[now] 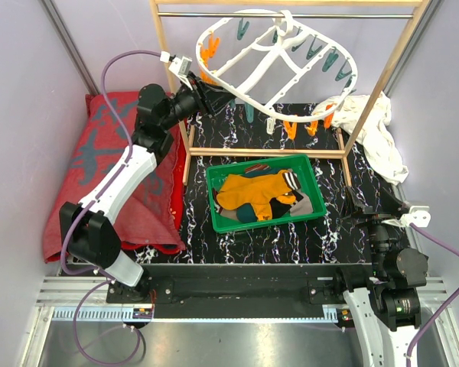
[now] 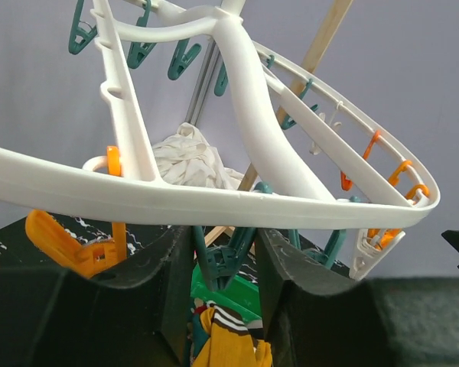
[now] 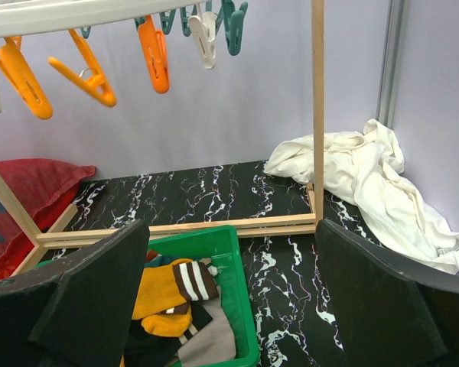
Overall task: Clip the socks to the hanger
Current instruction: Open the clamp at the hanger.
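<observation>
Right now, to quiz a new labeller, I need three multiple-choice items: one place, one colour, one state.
1. Where do the socks lie? A hanging overhead; B in the bin; C in a gripper.
2. What colour is the bin? A green; B blue; C red.
3. How is the right gripper? A shut on a sock; B shut, empty; C open, empty.
Key: B, they are heaped inside its walls; A, its rim and walls are green; C, its fingers stand wide apart with nothing between them.
</observation>
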Robot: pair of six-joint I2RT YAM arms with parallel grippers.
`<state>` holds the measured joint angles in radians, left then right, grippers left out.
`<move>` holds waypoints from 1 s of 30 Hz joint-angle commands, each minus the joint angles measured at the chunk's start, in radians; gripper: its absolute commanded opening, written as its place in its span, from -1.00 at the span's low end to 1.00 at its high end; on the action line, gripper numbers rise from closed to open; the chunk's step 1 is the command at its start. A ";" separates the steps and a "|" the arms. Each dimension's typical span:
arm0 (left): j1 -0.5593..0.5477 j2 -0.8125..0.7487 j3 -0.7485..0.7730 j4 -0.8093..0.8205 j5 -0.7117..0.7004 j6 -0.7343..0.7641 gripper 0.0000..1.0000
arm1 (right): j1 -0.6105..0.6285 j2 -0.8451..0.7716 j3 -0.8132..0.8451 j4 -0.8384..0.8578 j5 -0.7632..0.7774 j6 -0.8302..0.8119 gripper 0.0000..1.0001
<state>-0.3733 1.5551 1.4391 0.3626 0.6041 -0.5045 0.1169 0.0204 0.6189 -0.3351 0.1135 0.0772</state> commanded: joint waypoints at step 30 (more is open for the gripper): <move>-0.118 -0.116 -0.026 -0.254 -0.446 0.259 -1.00 | -0.003 0.729 0.210 -0.200 -0.474 0.384 1.00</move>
<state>-0.4732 1.4567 1.4124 0.1081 0.2436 -0.2703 0.1169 0.6861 0.8192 -0.5468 -0.2405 0.3897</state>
